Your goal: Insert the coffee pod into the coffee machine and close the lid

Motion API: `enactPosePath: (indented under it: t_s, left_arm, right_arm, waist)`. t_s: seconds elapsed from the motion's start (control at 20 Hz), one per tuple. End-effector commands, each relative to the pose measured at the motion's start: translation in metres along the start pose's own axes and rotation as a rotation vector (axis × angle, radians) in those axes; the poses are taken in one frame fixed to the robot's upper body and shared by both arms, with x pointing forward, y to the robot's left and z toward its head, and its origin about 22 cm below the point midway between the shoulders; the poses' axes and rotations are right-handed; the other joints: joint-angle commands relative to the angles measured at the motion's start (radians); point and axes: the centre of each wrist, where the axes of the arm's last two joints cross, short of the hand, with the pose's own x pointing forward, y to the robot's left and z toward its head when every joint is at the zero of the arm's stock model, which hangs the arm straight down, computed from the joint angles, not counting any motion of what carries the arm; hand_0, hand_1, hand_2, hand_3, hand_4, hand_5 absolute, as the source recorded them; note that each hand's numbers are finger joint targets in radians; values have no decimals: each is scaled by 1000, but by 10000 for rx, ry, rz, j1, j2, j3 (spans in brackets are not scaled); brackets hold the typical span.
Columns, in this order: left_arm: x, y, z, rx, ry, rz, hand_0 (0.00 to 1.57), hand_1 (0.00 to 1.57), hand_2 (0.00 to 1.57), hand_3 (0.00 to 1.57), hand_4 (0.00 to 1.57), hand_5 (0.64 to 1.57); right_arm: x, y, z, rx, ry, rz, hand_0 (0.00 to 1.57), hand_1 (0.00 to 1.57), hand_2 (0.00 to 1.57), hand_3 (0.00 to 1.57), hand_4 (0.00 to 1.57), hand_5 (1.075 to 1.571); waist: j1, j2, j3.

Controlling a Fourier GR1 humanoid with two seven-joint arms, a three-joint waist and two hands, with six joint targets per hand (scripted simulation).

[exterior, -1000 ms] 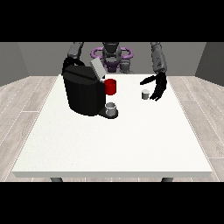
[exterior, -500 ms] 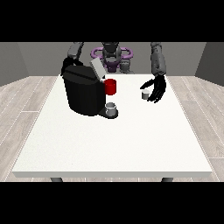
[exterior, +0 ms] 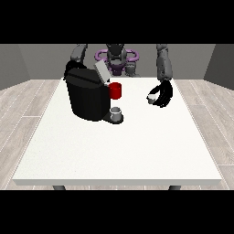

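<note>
hand at the view's right (exterior: pixel 162 95), right of the middle of the frame, curled round the little grey coffee pod (exterior: pixel 151 98), just above the white table (exterior: pixel 119 146). looks like the picking-up step, pod not in yet. left of middle, black coffee machine (exterior: pixel 87 93) with lid (exterior: pixel 101 71) tipped up. next, probably: carry pod left to the open top, drop in, push lid down. other hand hidden behind the machine.

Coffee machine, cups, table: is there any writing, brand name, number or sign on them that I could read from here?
None: no readable text shows anywhere in the front view.
Coffee machine: plain black body, no brand or label visible.
Red part on the machine's front: plain, no marking.
Grey cup under it: plain.
Coffee pod at the hand at the view's right: too small to show any print.
White table: unmarked.
</note>
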Motion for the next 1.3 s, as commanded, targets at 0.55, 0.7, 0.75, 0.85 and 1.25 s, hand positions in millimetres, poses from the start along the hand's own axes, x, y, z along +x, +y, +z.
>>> enactPosePath:
  t_s: [0.55,0.7,0.75,0.85,1.25]
  left_arm:
    - [16,16,-15,-615,-1457,-905,1468,1468,1468,1414,607,1571]
    - [48,33,-32,-595,-2060,-748,1400,1400,1423,1364,595,1571]
    - [57,27,-35,-865,-2154,-653,1388,1388,1408,1353,583,1571]
    - [77,-1,-35,-1501,-2101,-816,1323,1323,1383,1352,581,1571]
    - [119,55,-58,-973,-2546,-664,1256,1256,1331,1292,545,1571]
  right_arm:
    - [-24,-15,11,-186,727,-327,0,0,0,0,398,1571]
    - [-30,-30,1,-373,647,-410,0,0,0,0,445,1571]
    - [-30,-4,3,-489,841,-455,0,0,0,0,429,1571]
    - [-39,-23,2,-694,1483,-596,0,0,0,0,438,1571]
    - [-38,-12,-3,-169,1041,-519,0,0,0,0,443,1571]
  waist:
    - [142,-577,-3]
    - [307,-574,2]
    - [341,-710,0]
    - [481,-1317,4]
    - [91,-940,1]
